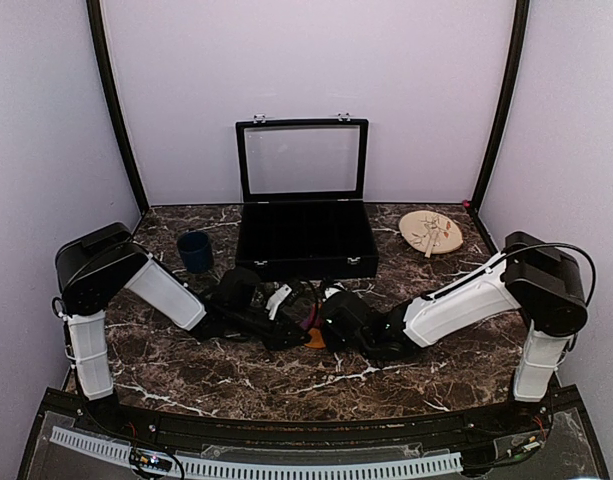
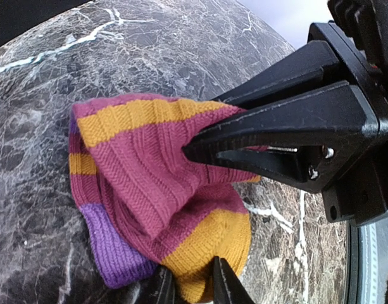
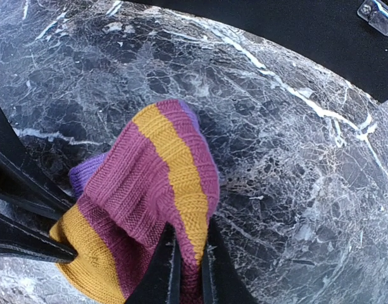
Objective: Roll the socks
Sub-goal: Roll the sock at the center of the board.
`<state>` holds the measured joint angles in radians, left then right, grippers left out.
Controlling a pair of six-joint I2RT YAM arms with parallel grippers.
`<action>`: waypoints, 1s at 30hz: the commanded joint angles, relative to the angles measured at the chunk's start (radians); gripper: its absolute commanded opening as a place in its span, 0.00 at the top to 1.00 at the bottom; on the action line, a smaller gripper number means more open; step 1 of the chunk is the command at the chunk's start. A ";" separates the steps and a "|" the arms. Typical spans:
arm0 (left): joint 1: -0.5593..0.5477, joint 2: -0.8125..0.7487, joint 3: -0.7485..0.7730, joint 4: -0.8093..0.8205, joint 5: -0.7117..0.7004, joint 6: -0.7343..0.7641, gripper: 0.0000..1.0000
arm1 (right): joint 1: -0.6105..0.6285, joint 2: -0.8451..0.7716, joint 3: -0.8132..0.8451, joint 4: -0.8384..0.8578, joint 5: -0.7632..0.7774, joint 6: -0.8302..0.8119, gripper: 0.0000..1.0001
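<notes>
From above, the maroon sock (image 1: 311, 330) is nearly swallowed: only a sliver of red and orange peeks out between the left end effector (image 1: 286, 333) and the right end effector (image 1: 334, 322). On the left wrist view, the bottom edge cuts its own fingers (image 2: 222, 282) down to bare tips, so that pinch can't be judged. Far right, the bits on the wooden plate (image 1: 411, 228) are too small to name.

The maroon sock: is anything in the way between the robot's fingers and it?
Nothing visible does. The right fingers pinch the maroon sock, and the left fingers sit either side of its orange end on the marble table. The black case stands farther back.
</notes>
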<state>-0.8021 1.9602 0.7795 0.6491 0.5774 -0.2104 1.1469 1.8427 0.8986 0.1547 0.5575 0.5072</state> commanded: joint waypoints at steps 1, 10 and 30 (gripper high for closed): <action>-0.006 0.009 -0.033 0.035 0.002 -0.035 0.78 | 0.023 0.021 0.026 0.009 0.047 0.024 1.00; -0.011 0.012 -0.053 0.112 0.025 -0.106 0.77 | 0.074 0.012 -0.011 0.024 0.134 0.004 1.00; -0.011 0.027 -0.040 0.190 0.105 -0.308 0.79 | 0.201 0.081 0.028 -0.028 0.315 -0.133 1.00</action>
<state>-0.8082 1.9732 0.7235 0.8093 0.6353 -0.4652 1.3136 1.8999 0.9035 0.1482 0.8219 0.4217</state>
